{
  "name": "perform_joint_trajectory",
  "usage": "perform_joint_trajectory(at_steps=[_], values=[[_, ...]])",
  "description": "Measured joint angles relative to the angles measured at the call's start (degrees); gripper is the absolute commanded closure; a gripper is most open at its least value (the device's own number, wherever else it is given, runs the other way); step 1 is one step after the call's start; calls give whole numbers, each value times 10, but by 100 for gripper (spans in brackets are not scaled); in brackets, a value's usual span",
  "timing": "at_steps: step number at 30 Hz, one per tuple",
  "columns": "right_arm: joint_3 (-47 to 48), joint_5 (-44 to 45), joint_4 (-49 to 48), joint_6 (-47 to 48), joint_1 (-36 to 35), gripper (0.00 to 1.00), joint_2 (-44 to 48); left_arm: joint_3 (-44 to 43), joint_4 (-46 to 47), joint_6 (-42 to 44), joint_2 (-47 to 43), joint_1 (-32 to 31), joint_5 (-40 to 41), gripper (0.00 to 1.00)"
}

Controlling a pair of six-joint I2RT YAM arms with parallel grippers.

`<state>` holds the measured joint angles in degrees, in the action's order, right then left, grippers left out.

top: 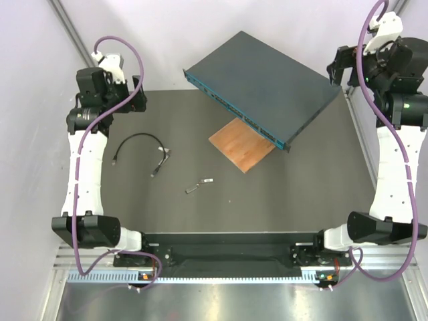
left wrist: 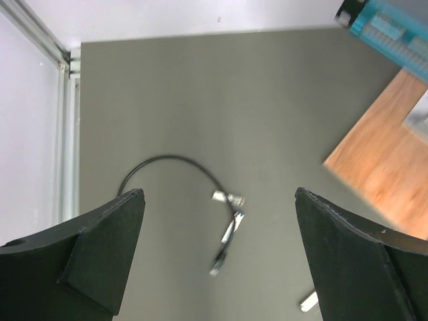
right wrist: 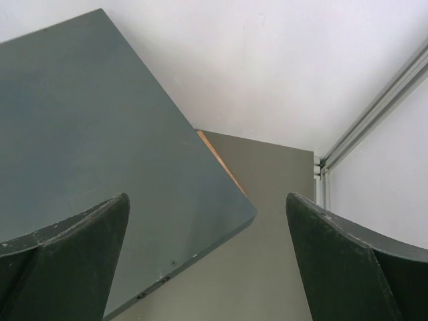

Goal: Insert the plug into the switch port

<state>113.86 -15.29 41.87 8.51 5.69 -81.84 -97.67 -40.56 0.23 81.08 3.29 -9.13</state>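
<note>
The dark blue-grey switch lies at an angle at the back of the mat. Its teal front face with the row of ports looks toward the front left, and a corner of that face shows in the left wrist view. A thin black cable lies curved on the mat at the left, and its pale plug lies at the near end. In the left wrist view the cable and plug lie below my open, empty left gripper. My right gripper is open and empty above the switch's far right corner.
A brown wooden board lies partly under the switch's front edge and also shows in the left wrist view. Small loose grey pieces lie mid-mat, and one shows in the left wrist view. White walls and aluminium rails bound the mat.
</note>
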Motion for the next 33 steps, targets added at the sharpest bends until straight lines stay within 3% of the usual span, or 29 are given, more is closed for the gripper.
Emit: perform_joint_trajectory(at_steps=[7,16,18,21,24,28,33], values=[[-10,-9,-2,-15,0,0,1,0,-72,82,23,0,-16,3],[-10,-65,23,23,-7,0,-3,87,-170,199,41,0,-54,24],[-10,-70,25,27,-13,0,-5,119,-169,210,43,0,-54,25],[-10,-76,27,31,-28,0,-9,144,-160,211,63,0,-54,34],[-14,-80,26,33,-40,0,-10,144,-143,198,115,0,-54,34],[-37,-83,23,32,-43,0,-10,137,-112,145,199,0,-46,37],[-59,-83,23,28,-43,0,-10,142,-52,61,242,0,-37,49]])
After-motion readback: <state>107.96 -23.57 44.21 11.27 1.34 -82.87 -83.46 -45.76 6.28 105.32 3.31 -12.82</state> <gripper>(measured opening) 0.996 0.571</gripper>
